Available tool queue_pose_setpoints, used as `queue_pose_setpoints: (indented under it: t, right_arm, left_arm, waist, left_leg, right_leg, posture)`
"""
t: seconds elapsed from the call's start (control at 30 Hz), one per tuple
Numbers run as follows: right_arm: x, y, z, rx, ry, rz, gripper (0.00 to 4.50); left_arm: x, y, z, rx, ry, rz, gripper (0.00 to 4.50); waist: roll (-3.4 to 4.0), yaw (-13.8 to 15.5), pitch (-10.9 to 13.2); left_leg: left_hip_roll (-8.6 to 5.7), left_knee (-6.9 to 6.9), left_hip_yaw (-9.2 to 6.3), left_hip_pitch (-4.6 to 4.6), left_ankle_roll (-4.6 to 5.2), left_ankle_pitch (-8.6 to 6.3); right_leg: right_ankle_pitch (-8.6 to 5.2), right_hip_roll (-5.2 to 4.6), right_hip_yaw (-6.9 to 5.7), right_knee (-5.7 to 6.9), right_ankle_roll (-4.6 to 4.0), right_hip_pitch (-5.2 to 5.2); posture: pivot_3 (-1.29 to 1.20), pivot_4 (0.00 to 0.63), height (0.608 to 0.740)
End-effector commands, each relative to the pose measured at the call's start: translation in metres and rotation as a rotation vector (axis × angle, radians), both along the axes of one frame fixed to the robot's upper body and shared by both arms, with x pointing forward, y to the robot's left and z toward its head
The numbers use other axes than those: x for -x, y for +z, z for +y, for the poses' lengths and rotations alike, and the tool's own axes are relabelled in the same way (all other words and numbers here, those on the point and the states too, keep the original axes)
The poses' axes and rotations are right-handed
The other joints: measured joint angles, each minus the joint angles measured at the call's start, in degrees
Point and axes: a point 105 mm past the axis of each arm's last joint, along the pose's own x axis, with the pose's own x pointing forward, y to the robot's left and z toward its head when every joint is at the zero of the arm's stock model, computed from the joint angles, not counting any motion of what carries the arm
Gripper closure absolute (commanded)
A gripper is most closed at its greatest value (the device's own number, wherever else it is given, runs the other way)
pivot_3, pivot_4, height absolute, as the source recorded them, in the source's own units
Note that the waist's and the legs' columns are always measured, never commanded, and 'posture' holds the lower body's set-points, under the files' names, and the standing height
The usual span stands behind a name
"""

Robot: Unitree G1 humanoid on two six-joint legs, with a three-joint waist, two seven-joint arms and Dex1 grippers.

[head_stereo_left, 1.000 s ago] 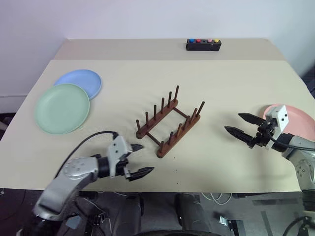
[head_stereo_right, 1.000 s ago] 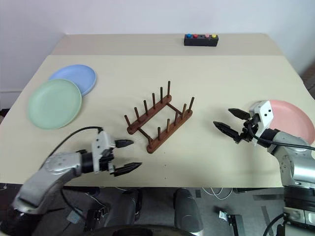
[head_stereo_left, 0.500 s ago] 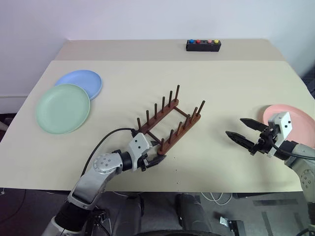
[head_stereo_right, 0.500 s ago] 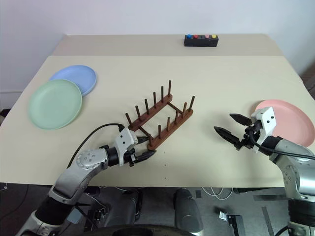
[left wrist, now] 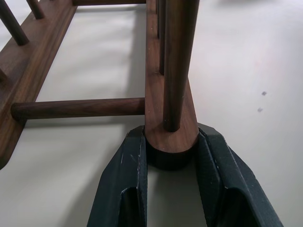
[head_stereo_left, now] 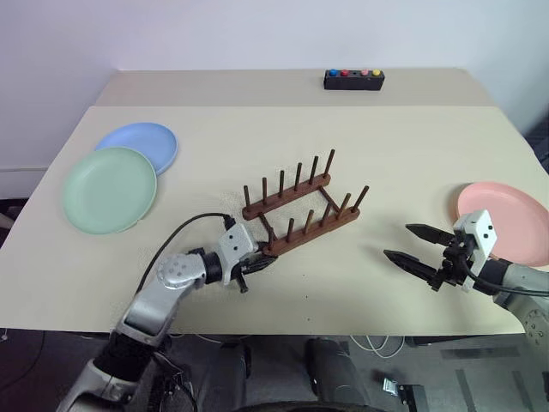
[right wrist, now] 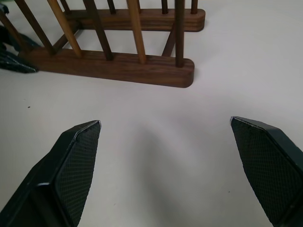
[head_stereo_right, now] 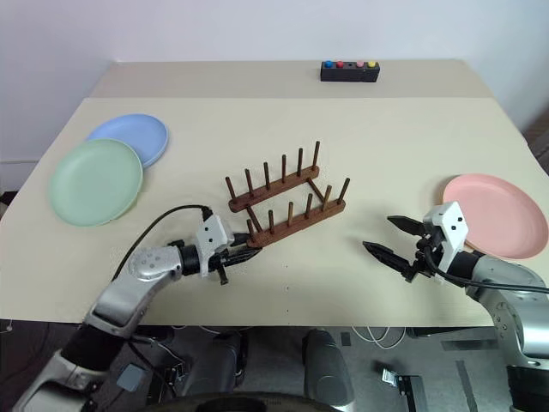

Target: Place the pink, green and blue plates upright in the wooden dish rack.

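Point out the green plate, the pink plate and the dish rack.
green plate point(head_stereo_left: 109, 190), left eye view, centre of its dish.
pink plate point(head_stereo_left: 506, 215), left eye view, centre of its dish.
dish rack point(head_stereo_right: 292, 220), right eye view, near rail.

The blue plate point(head_stereo_left: 139, 144) lies partly under the green plate point(head_stereo_left: 109, 189), so its near-left rim is hidden. The end of the rack point(head_stereo_left: 298, 215) rail nearest the left gripper point(head_stereo_left: 257, 262) is covered by that gripper's fingers in the head views. In the left wrist view the rack point(left wrist: 163, 85) runs off the picture's edge. The buttons on the black box point(head_stereo_left: 353, 80), beyond the rack, are too small to read.
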Motion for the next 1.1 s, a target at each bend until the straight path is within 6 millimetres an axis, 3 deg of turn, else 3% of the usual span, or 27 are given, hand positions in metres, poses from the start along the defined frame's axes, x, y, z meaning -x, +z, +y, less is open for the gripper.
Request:
queue_pose_setpoints:
  t: [0.03, 0.37, 0.9, 1.1]
  right_arm:
    - [-0.002, 0.009, 0.005, 0.002, 0.012, -0.055, 0.0]
    - [0.002, 0.011, -0.001, 0.005, -0.046, -0.083, 0.0]
    - [0.014, 0.009, -0.002, 0.005, -0.094, -0.087, 0.0]
    - [0.012, 0.008, -0.003, 0.011, -0.084, -0.08, 0.0]
  left_arm:
    - [-0.006, 0.014, -0.011, 0.033, -0.142, -0.015, 3.71]
    - [-0.043, 0.021, -0.037, -0.035, -0.346, -0.061, 3.71]
    - [-0.064, 0.021, -0.046, -0.041, -0.388, -0.083, 3.71]
    - [-0.069, 0.024, -0.034, -0.005, -0.314, -0.07, 0.79]
  waist:
    - [-0.01, 0.0, 0.0]
    - [-0.05, -0.2, 0.0]
    - [-0.08, -0.2, 0.0]
    - [-0.08, -0.2, 0.0]
  left_leg:
    - [0.0, 0.01, 0.0, -0.02, 0.0, 0.0]
    - [-0.01, -0.03, -0.02, -0.09, 0.0, 0.0]
    - [-0.02, 0.0, -0.05, -0.21, 0.01, -0.01]
    - [-0.02, 0.0, -0.07, -0.21, 0.01, 0.0]
  right_leg:
    - [0.0, 0.0, 0.0, 0.0, 0.0, 0.0]
    - [0.06, 0.02, -0.02, 0.01, 0.13, -0.09]
    - [0.13, 0.02, -0.02, 0.0, 0.27, -0.17]
    - [0.13, 0.02, -0.03, 0.01, 0.27, -0.17]
  posture:
    - [0.0, 0.15, 0.73]
    - [0.0, 0.15, 0.73]
    - [0.0, 0.15, 0.73]
    - [0.0, 0.15, 0.73]
